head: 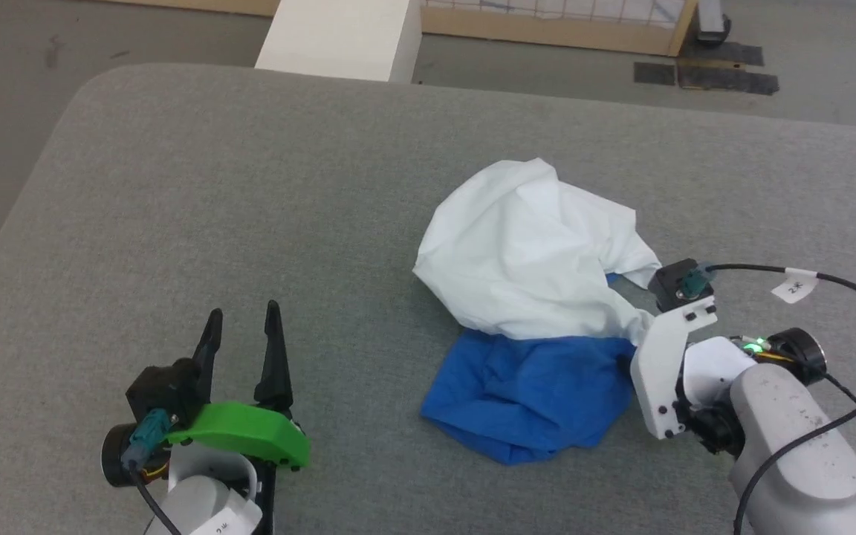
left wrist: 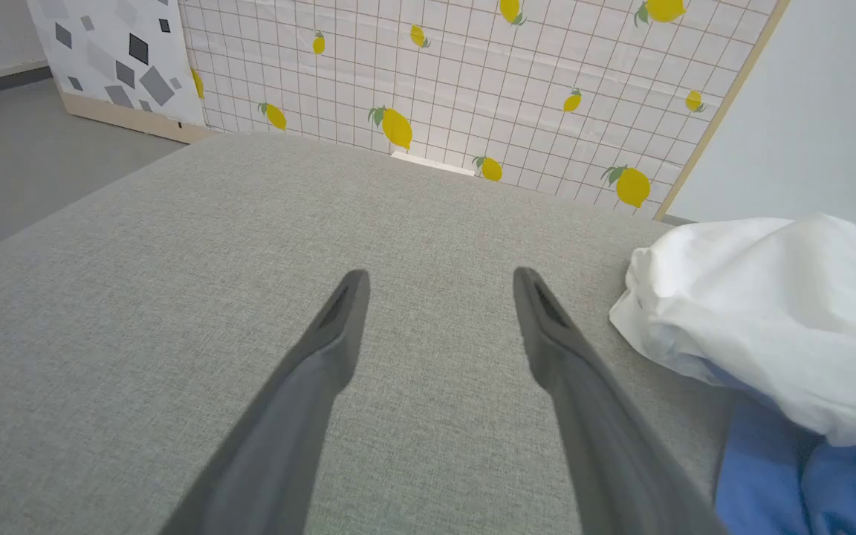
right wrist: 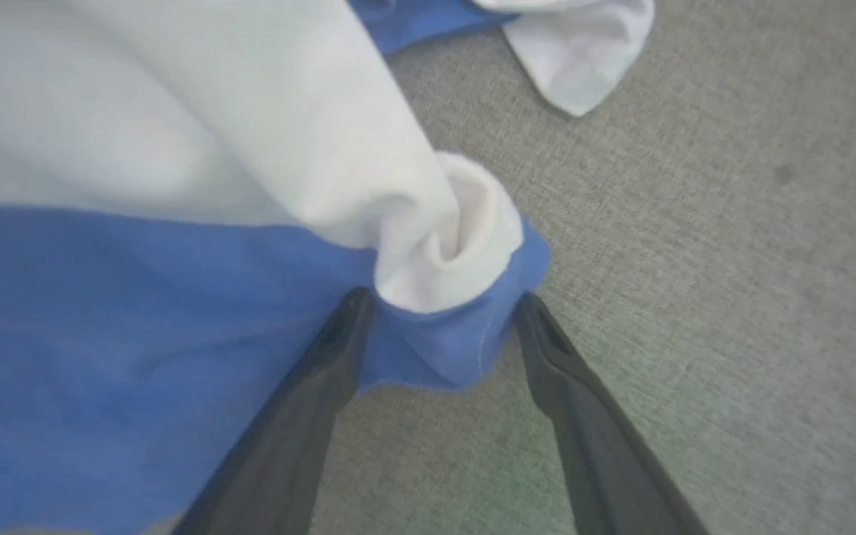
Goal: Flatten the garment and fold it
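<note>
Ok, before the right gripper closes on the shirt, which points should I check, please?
1. Right gripper jaws apart: ok.
2. Garment edge between its fingertips: ok, a blue-and-white fold lies there.
3. Single layer in that fold: cannot tell.
4. Left gripper open, apart from the cloth: ok.
5. Garment flat: not ok, it is a crumpled heap.
6. Spreading room on the table: ok, bare grey surface at the robot's left.
</note>
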### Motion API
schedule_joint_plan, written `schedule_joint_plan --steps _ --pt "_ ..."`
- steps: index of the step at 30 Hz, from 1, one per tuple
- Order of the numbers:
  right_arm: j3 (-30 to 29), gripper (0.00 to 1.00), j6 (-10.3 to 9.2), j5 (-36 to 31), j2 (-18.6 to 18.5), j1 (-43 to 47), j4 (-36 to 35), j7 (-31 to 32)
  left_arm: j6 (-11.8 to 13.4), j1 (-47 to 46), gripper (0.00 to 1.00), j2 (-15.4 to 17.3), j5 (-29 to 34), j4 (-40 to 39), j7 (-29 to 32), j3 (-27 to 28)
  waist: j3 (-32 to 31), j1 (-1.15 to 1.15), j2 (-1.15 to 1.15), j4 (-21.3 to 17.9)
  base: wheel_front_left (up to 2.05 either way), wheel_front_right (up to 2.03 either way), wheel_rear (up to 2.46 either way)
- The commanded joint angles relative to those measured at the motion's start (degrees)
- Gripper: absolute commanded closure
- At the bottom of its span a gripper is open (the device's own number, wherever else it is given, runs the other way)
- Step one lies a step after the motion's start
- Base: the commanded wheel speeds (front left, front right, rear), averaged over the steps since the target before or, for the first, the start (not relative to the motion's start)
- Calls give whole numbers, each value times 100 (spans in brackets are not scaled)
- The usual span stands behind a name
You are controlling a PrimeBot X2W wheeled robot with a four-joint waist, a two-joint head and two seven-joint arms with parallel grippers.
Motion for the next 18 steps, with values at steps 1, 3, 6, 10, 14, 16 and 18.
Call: schedule_joint_plan --steps 1,3,6,10,14,16,18 --pt "72 87 -6 107 34 64 161 -125 -41 -93 0 -37 62 35 -26 47 56 0 0 68 0 0 0" --pt "-145 100 -6 305 -47 59 -30 -704 -78 -32 0 -56 75 101 -27 107 -119 0 0 -57 0 0 0" --pt "-603 100 -6 461 -74 137 -426 -1160 -105 14 0 -62 67 129 -27 159 -267 0 0 -195 0 0 0" --pt "-1567 100 -6 456 -74 557 -1219 -1467 -121 94 0 -53 54 181 -27 216 -461 0 0 -415 0 0 0" --pt "-2665 100 -6 226 168 1398 -1909 -1223 -123 167 0 -58 32 194 -27 226 -595 0 0 -601 0 0 0" --pt "-3015 100 -6 126 342 1879 -2097 -932 -139 175 0 -64 14 204 -25 214 -616 0 0 -660 0 0 0" --pt "-3157 100 -6 187 504 2310 -2146 -592 -145 172 0 -68 3 226 -11 195 -626 0 0 -705 0 0 0"
